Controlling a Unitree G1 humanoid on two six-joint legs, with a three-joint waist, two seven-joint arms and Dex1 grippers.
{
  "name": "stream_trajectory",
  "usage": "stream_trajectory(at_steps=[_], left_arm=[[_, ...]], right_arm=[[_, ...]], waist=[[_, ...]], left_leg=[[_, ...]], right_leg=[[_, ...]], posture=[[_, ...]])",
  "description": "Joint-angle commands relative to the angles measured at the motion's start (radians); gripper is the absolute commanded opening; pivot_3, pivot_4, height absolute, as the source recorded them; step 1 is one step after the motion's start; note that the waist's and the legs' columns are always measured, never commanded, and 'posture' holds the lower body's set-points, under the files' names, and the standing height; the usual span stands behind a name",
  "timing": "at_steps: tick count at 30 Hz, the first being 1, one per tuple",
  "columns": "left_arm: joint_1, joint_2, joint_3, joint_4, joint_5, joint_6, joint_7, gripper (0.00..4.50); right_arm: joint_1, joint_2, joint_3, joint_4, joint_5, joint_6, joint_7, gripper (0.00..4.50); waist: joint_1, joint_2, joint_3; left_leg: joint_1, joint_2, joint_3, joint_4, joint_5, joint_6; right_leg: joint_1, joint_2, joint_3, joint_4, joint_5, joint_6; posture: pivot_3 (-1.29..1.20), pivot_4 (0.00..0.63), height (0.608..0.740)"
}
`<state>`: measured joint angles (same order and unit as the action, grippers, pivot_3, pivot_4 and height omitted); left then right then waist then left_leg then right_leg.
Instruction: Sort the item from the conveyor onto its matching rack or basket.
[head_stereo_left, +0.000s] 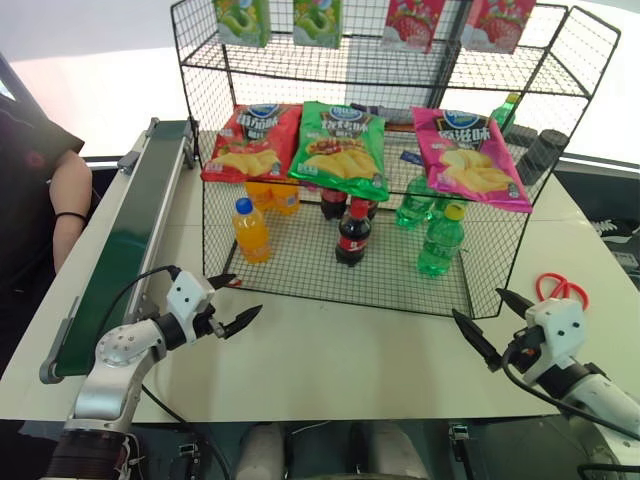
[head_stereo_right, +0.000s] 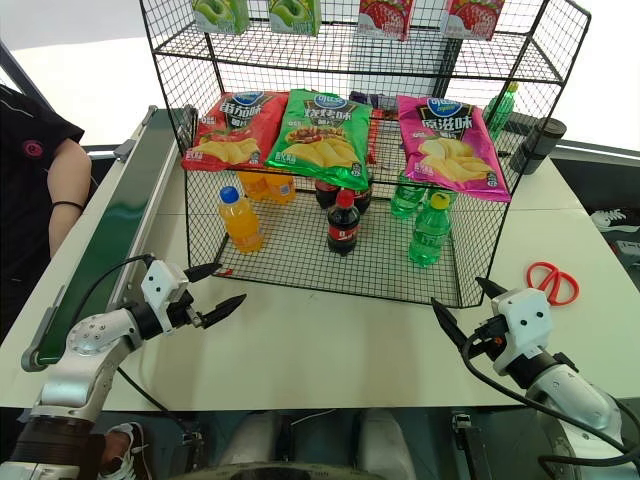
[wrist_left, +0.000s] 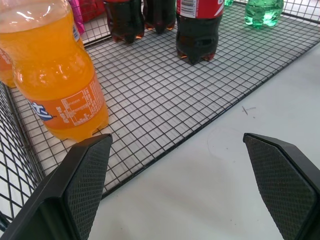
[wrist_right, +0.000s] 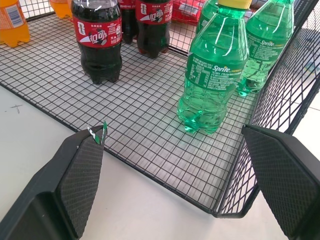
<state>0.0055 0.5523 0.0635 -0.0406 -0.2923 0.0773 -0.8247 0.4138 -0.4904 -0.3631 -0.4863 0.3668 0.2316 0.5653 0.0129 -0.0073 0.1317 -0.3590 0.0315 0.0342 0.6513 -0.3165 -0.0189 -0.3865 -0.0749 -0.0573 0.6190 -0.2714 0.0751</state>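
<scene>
Bottle (wrist_right: 212, 70), clear green plastic, yellow screw cap, green Sprite label with white print, ridged lobed base; upright on grid floor of basket (head_stereo_left: 300, 268), lowest tier of black wire-mesh shelf, toward its right front corner. Second green bottle (wrist_right: 262, 45) just behind, near the right mesh wall. Dark cola bottle (head_stereo_left: 352, 235), red cap and label, mid-tier, more cola behind. Orange drink bottle (head_stereo_left: 250, 231), blue cap, toward left front. Glossy chip bags, red (head_stereo_left: 250, 142), green (head_stereo_left: 342, 148), pink (head_stereo_left: 468, 158), on tier above; small cartons standing on top tier. Conveyor (head_stereo_left: 130, 240), dark green belt in grey metal frame, along table's left edge, nothing on it. Table (head_stereo_left: 330, 350) smooth off-white, faint pen marks. Red-handled scissors (head_stereo_left: 558, 290) on table at right. Person's arm in black sleeve at far left. Left gripper (head_stereo_left: 231, 302) spread wide, holding nothing, above table just in front of basket's left front. Right gripper (head_stereo_left: 487, 321) likewise spread wide, holding nothing, by basket's right front corner; textured black pads (wrist_right: 85, 180), scrap of green-white label stuck on one.
</scene>
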Motion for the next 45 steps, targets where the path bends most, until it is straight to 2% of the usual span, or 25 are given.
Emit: stream_trajectory(at_steps=[1,45], left_arm=[[0.001,0.000,0.016,-0.005,-0.005,-0.022,-0.002,4.50],[0.000,0.003,0.015,-0.039,-0.017,0.021,-0.003,4.50]], right_arm=[[-0.009,-0.002,-0.007,-0.020,0.003,-0.014,-0.001,4.49],[-0.017,0.003,0.010,-0.013,-0.001,-0.017,-0.007,4.49]], waist=[[0.000,0.000,0.000],[0.000,0.000,0.000]], left_leg=[[0.000,0.000,0.000,0.000,0.000,0.000],[0.000,0.000,0.000,0.000,0.000,0.000]], right_leg=[[0.000,0.000,0.000,0.000,0.000,0.000],[0.000,0.000,0.000,0.000,0.000,0.000]], posture=[[0.00,0.150,0.740],[0.00,0.150,0.740]])
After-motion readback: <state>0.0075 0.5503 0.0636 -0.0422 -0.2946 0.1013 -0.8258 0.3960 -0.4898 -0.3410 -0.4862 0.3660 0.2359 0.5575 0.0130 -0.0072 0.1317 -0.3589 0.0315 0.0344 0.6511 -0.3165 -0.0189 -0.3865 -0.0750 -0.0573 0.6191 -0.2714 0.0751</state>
